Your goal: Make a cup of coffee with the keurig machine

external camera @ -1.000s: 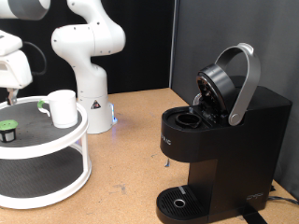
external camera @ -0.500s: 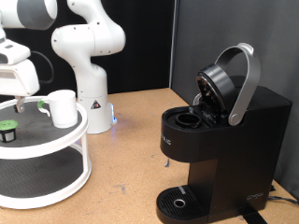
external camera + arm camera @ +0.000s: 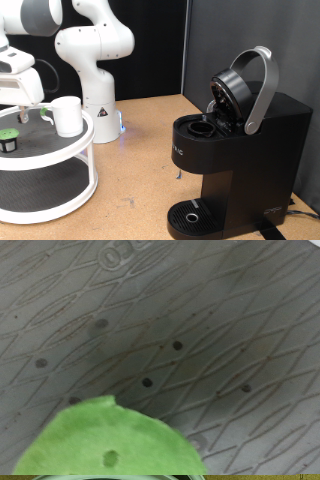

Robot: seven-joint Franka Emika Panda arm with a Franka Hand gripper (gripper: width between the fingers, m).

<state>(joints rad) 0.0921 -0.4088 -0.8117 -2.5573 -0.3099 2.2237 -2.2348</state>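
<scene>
My gripper (image 3: 12, 108) hovers over the pod (image 3: 9, 139) on the white stand (image 3: 60, 150), beside the cup (image 3: 66, 115); its finger spread I cannot tell. The coffee machine (image 3: 235, 150) stands with its lid up. I judge centring on the pod's green top (image 3: 110, 440) matters most.

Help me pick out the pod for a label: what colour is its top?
Bright green, over a dark body; the pod shows whole in the exterior view, its top close up in the wrist view.

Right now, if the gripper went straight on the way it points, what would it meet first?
Probably the green-topped pod, close below the wrist camera on the grey tray. The gripper's fingers are not visible, so depth is uncertain.
</scene>
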